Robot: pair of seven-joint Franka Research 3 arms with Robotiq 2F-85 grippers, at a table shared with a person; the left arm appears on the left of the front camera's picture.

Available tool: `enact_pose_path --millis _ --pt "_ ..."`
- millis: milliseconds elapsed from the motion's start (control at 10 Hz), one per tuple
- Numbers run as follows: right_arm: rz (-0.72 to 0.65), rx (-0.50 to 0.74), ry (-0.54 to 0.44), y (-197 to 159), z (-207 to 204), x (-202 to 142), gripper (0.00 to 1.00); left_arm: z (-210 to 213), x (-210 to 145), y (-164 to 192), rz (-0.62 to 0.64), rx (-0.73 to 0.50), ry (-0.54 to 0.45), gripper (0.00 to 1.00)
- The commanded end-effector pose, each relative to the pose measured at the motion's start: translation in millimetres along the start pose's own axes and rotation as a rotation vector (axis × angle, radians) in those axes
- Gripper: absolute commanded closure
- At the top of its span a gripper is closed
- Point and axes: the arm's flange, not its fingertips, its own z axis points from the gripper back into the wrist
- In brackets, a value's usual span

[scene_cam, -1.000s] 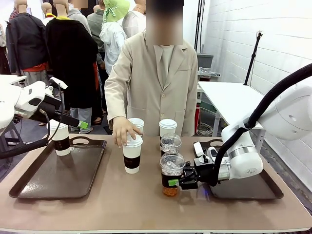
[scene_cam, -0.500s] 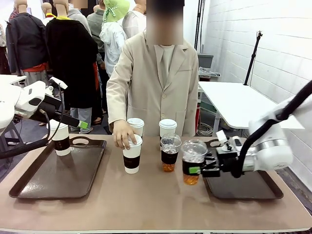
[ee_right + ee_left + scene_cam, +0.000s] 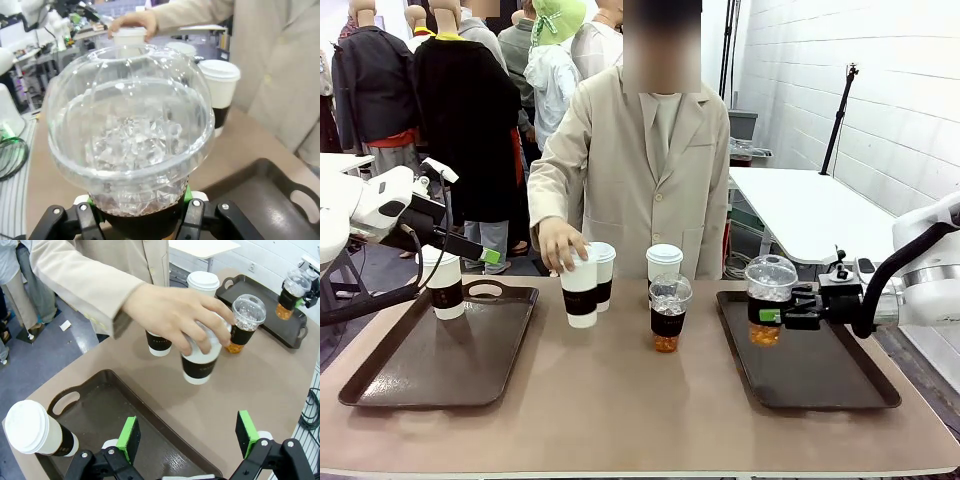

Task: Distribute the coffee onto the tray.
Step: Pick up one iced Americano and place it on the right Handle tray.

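**Iced coffee held over the right tray**

The left tray (image 3: 410,365) carries one paper cup (image 3: 445,285) at its far corner. The left gripper (image 3: 187,432) hovers above that tray, fingers spread wide with nothing between them. Near the table's middle, the person's hand (image 3: 560,243) grasps a tilted cup (image 3: 580,292) by its lid, with a third cup (image 3: 604,272) just behind it. Farther right, a fourth cup (image 3: 664,262) stands behind an iced coffee (image 3: 667,315) on the table. The right gripper (image 3: 775,316) is clamped on the sleeve of a second iced coffee (image 3: 768,295), upright over the right tray (image 3: 820,375).
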Motion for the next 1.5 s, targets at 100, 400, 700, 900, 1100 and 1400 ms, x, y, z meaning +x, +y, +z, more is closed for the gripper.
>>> enact_pose_path --millis 100,400,700,900,1100,1400 --pt "-0.042 -0.04 -0.02 -23.1 -4.3 5.5 0.38 -1.8 -1.8 2.4 0.001 -0.008 -0.004 0.0" --pt "-0.007 -0.021 0.004 -11.3 2.4 -0.3 0.38 -1.8 -1.8 2.4 0.001 -0.008 -0.004 0.0" --pt "-0.007 -0.021 0.004 -11.3 2.4 -0.3 0.38 -1.8 -1.8 2.4 0.001 -0.008 -0.004 0.0" --pt "-0.006 -0.013 0.002 -29.5 -4.1 -5.7 0.38 -1.8 -1.8 2.4 0.001 -0.008 -0.004 0.0" --pt "-0.008 -0.027 -0.03 -53.2 -8.5 -11.9 0.38 -1.8 -1.8 2.4 0.001 -0.008 -0.004 0.0" --pt "-0.002 -0.053 -0.077 -90.4 -19.8 -16.5 0.38 -1.8 -1.8 2.4 0.001 -0.008 -0.004 0.0"
